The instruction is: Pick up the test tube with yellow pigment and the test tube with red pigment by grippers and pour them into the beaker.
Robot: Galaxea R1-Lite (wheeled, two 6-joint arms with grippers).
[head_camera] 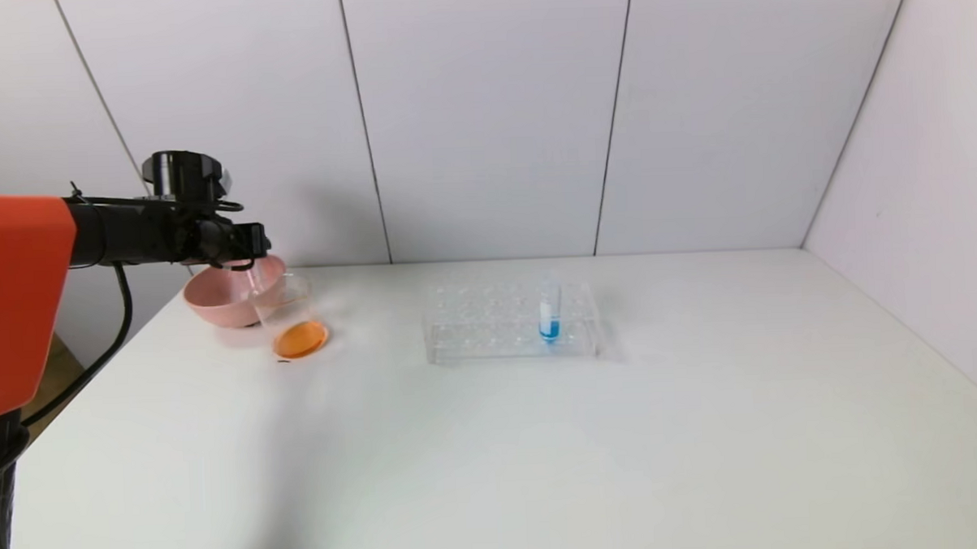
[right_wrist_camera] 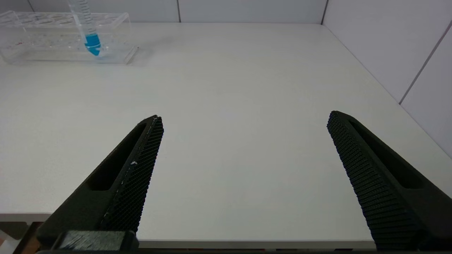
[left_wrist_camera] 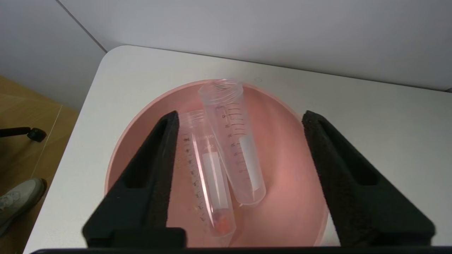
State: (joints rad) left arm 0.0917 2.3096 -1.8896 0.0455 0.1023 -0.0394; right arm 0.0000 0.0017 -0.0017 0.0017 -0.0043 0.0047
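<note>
The left gripper (left_wrist_camera: 240, 141) is wide open above the pink bowl (left_wrist_camera: 300, 211), holding nothing. Two tubes lie in the bowl: one (left_wrist_camera: 212, 176) with a bit of red at its tip, one (left_wrist_camera: 235, 141) empty. The beaker (head_camera: 293, 322) beside the bowl holds orange liquid, so pouring looks done. Best lift straight up and not bump the beaker. The right gripper (right_wrist_camera: 243, 141) is open too, over bare table.

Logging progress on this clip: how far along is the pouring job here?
Pouring looks done: the clear beaker holds orange liquid, and two drained clear tubes lie in the pink bowl, one with a red trace. The open left gripper hovers over that bowl; the right gripper is open above the white table. Nothing visibly remains.
</note>
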